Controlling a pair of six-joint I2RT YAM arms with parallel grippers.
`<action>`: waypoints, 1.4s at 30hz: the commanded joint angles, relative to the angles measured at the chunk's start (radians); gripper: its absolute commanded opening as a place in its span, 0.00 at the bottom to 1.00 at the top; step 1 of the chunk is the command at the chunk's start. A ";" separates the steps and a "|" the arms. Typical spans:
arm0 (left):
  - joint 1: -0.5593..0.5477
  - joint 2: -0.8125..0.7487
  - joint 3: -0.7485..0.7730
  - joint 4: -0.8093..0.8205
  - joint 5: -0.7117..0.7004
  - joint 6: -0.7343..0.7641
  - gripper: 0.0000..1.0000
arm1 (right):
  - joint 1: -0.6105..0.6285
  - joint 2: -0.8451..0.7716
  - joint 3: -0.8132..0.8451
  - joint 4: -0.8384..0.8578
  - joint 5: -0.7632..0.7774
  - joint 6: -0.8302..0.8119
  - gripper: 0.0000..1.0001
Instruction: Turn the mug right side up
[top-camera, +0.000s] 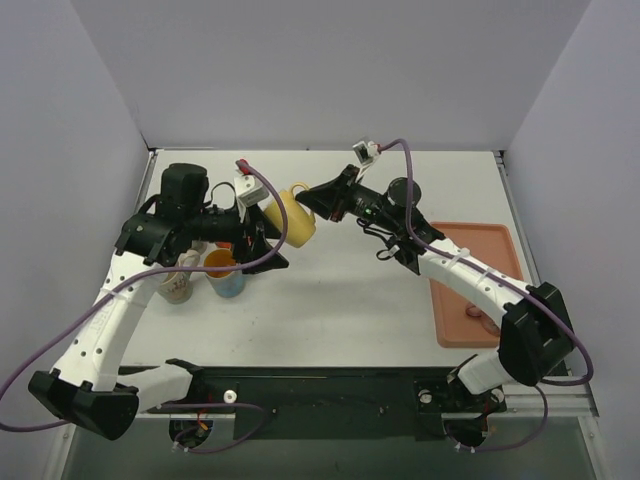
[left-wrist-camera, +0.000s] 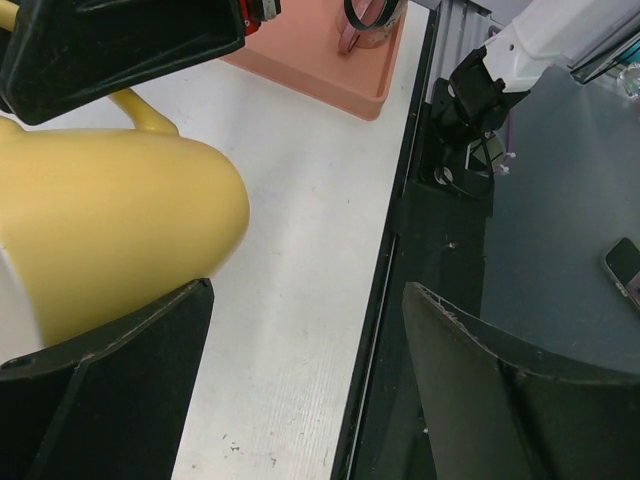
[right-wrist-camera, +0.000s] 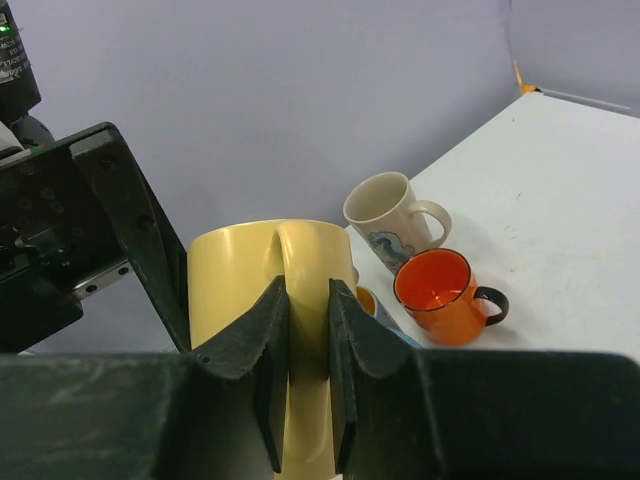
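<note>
Above the rear middle of the white tabletop (top-camera: 340, 300), we find the glossy yellow ceramic mug (top-camera: 290, 215) held off the surface, between the two arms. Right gripper (top-camera: 318, 195): jaws pinched narrow on the mug's handle; our right wrist view shows both black fingers (right-wrist-camera: 262, 330) clamped on either side of that yellow loop. Left gripper (top-camera: 268, 232): jaws spread wide and holding nothing; in the left wrist view the mug's body (left-wrist-camera: 110, 220) sits close over one finger (left-wrist-camera: 110, 400), the other standing well apart to the right. We see the mug tipped on its side there, rounded base towards the right, a sliver of white interior at the left edge. Beyond it, near the left wall, stand an orange mug with a dark handle (right-wrist-camera: 440, 290) and a cream mug with a blue pattern (right-wrist-camera: 385, 215), both mouth up. A salmon-coloured flat tray (top-camera: 480, 250) lies on the table's right side.
</note>
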 joint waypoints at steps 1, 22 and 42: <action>-0.006 -0.012 0.003 0.067 -0.058 0.010 0.88 | 0.021 -0.026 0.070 0.261 -0.092 0.095 0.00; 0.002 0.103 0.136 -0.114 0.007 0.087 0.67 | 0.035 -0.148 0.065 -0.044 -0.120 -0.167 0.00; -0.162 0.337 0.136 0.085 -0.811 -0.222 0.00 | -0.033 -0.227 0.094 -0.911 0.825 -0.551 0.95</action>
